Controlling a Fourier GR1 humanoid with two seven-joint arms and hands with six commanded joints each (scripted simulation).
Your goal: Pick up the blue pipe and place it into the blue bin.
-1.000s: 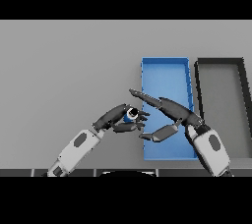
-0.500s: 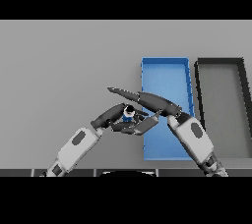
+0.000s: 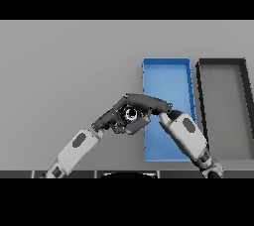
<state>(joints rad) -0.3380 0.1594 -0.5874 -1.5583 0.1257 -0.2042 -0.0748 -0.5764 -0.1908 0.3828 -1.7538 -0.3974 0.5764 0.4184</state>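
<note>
You have one grey bench (image 3: pixel 59 61) in front of you, with one pipe, two bins and two hands over it.

Starting at the left, your left arm comes up from the lower edge and slants toward the middle. Its left hand (image 3: pixel 111 118) sits just left of the blue bin's near-left wall, and its dark fingers are curled in toward the pipe (image 3: pixel 131 114). The pipe shows only as a small white ring with a dark hole and a bit of blue below it, end-on to you, wedged between the two hands. You can see it is beside the blue bin, not inside it, but you cannot tell whether it rests on the bench or is lifted off it.

Next, your right hand (image 3: pixel 146 105) lies across from the right, its fingers bent over the top of the pipe and its thumb curled below, so both hands close around the one pipe from opposite sides.

The blue bin (image 3: pixel 166 62) comes next, long and narrow, running away from you; your right forearm crosses over its near half. Just beside it on the right stands one black bin (image 3: pixel 221 61) of the same shape.
</note>
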